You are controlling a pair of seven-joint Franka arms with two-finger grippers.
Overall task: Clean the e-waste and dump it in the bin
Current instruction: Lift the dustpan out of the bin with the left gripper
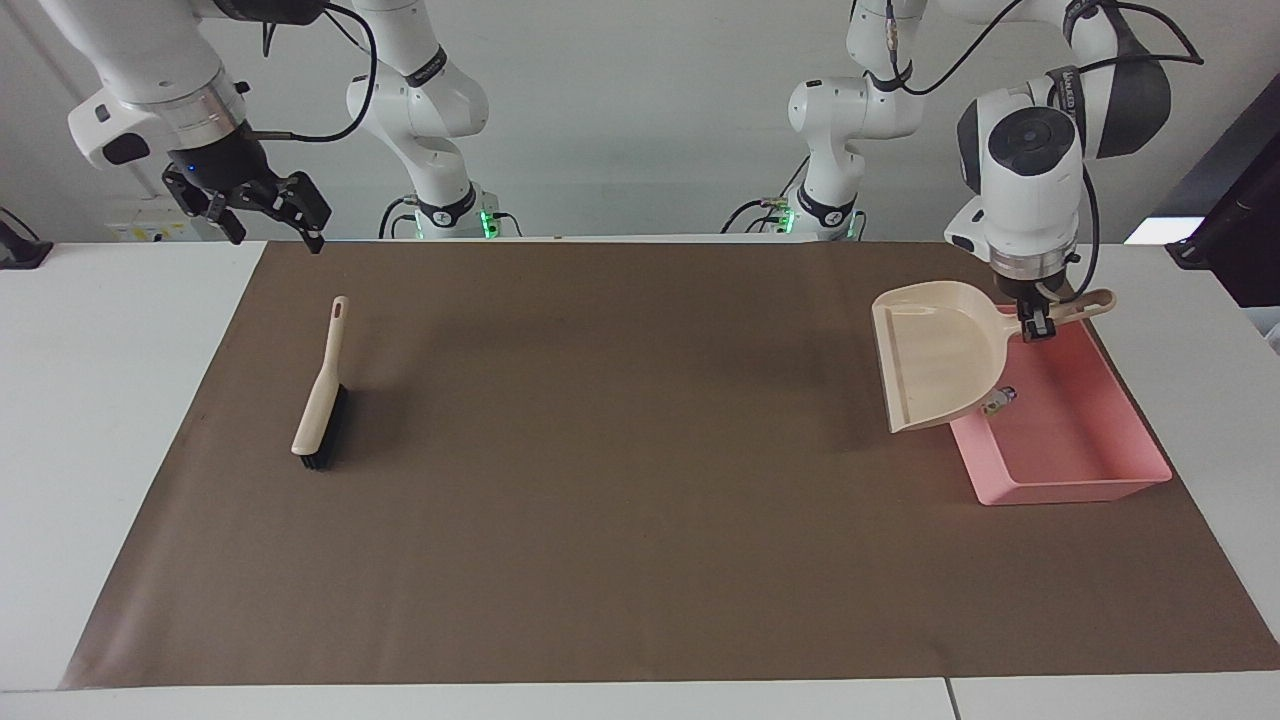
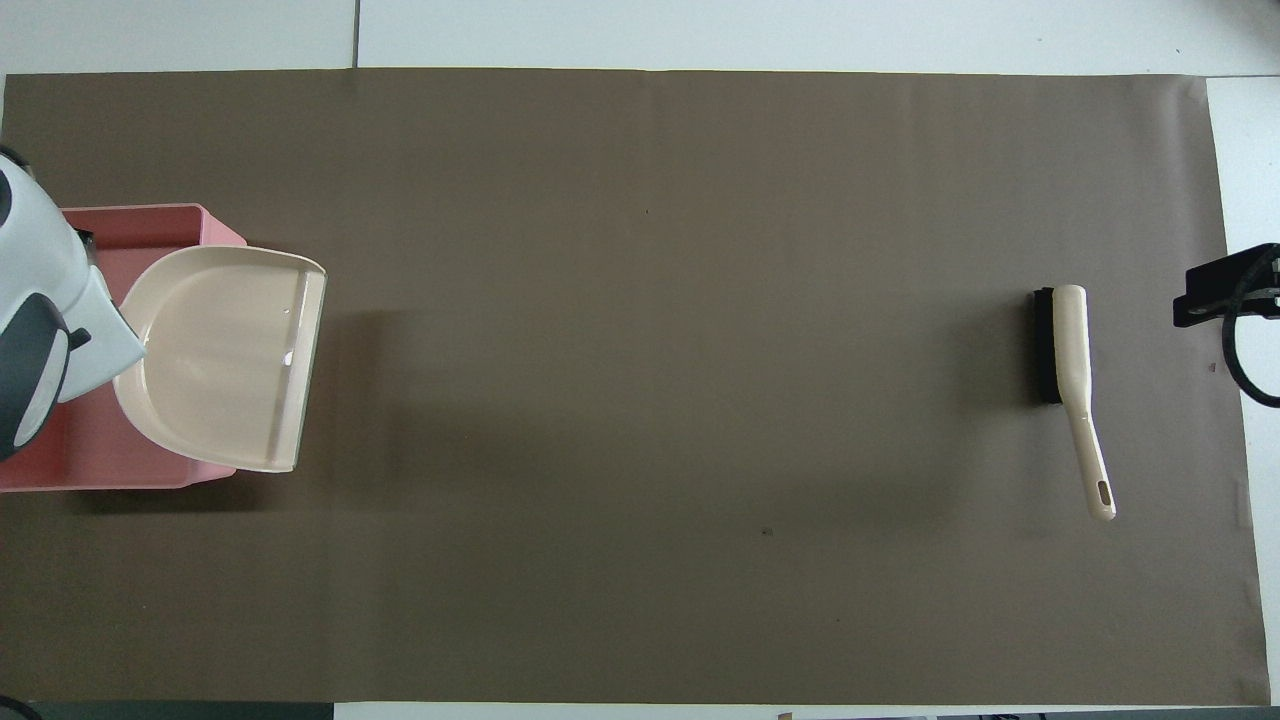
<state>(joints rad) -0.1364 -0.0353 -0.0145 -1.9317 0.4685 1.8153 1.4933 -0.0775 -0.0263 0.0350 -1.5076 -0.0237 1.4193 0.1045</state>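
Note:
My left gripper (image 1: 1035, 326) is shut on the handle of the beige dustpan (image 1: 935, 355) and holds it in the air. The pan is over the pink bin's (image 1: 1075, 445) edge toward the table's middle, with its mouth pointing that way. In the overhead view the dustpan (image 2: 220, 355) looks empty and covers much of the bin (image 2: 150, 222). The e-waste (image 1: 998, 402), a small white and green part, lies in the bin just beside the pan's edge. It is hidden in the overhead view. My right gripper (image 1: 268, 232) is open and empty, over the middle of the mat's short edge at the right arm's end.
A beige hand brush (image 1: 322, 400) with black bristles lies on the brown mat (image 1: 620, 480) toward the right arm's end; it also shows in the overhead view (image 2: 1065, 360). White table (image 1: 100, 420) surrounds the mat.

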